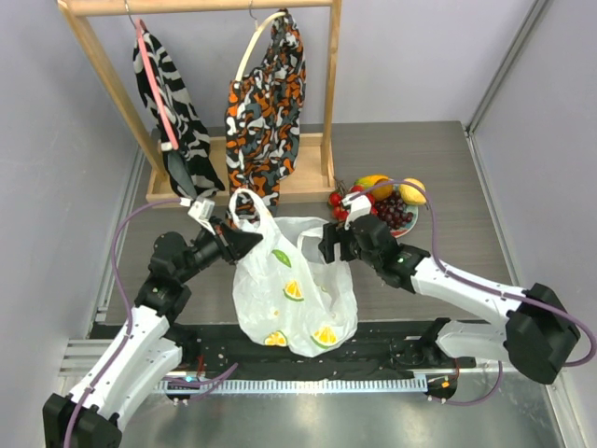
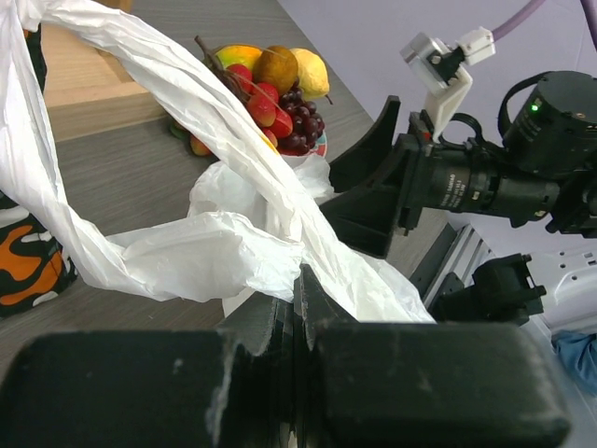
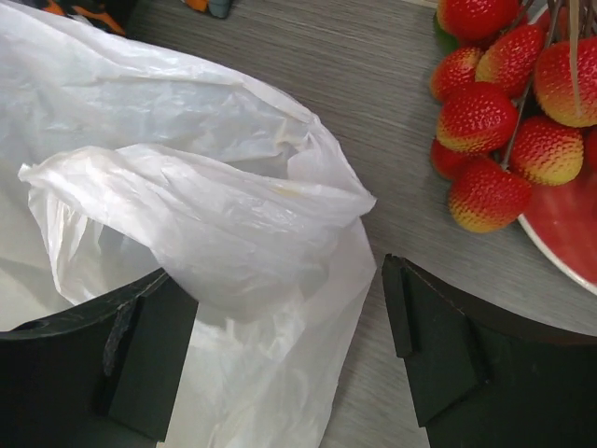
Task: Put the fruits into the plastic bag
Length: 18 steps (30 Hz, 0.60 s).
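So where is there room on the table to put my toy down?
Bare table lies right of the fruit plate, up to the right wall, and another strip runs between the right arm and that wall. The middle is crowded: the plastic bag, the left tool and the right tool meet there, with the wooden rack just behind.

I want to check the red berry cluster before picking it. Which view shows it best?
Right wrist: the red berry cluster fills the upper right corner, close and sharp. Top external shows it small, partly behind the right arm. Left wrist shows it partly behind the plastic bag.
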Tool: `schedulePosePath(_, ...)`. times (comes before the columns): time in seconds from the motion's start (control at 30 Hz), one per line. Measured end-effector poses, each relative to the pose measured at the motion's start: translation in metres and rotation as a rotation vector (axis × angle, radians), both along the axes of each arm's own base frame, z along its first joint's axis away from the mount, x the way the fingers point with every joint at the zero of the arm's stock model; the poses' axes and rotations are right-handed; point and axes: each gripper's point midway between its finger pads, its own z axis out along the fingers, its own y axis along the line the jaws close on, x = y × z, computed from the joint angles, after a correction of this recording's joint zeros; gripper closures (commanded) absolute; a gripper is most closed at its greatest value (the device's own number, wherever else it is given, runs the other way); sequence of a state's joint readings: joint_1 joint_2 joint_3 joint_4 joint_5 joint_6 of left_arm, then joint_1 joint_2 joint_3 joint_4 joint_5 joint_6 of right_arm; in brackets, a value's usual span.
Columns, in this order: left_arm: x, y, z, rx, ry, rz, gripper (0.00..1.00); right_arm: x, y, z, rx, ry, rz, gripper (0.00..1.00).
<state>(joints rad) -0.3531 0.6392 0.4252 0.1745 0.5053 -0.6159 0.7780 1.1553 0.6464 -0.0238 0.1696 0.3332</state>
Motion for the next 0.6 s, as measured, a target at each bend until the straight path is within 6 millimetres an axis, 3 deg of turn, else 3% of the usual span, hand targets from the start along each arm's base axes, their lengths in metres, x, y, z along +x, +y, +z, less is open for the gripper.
schedulePosePath(0.1,-0.001,-0.001,0.000,0.000,0.000,-0.003,1.00,0.009,0.002,-0.007,-0.039,-0.008,-0.011,0.21)
schedulePosePath(0.2,-0.001,-0.002,0.000,0.000,0.000,-0.007,1.00,0.015,0.002,-0.010,-0.056,-0.025,-0.011,0.40)
schedulePosePath(0.23,-0.002,-0.002,0.000,0.000,0.000,-0.008,1.00,0.016,0.003,-0.008,-0.054,-0.034,-0.013,0.57)
schedulePosePath(0.3,-0.002,-0.002,0.000,0.001,0.001,-0.009,0.98,0.020,0.004,-0.003,-0.047,-0.058,-0.018,0.71)
schedulePosePath(0.37,0.000,-0.001,-0.002,0.008,0.005,0.002,0.89,0.023,0.004,0.003,-0.038,-0.081,-0.023,0.82)
schedulePosePath(0.47,0.007,0.006,-0.012,0.044,0.034,0.055,0.80,0.026,0.001,0.018,-0.018,-0.122,-0.044,0.88)
schedulePosePath(0.6,0.022,0.019,-0.013,0.098,0.056,0.162,0.44,0.032,0.003,0.050,0.051,-0.196,-0.069,0.96)
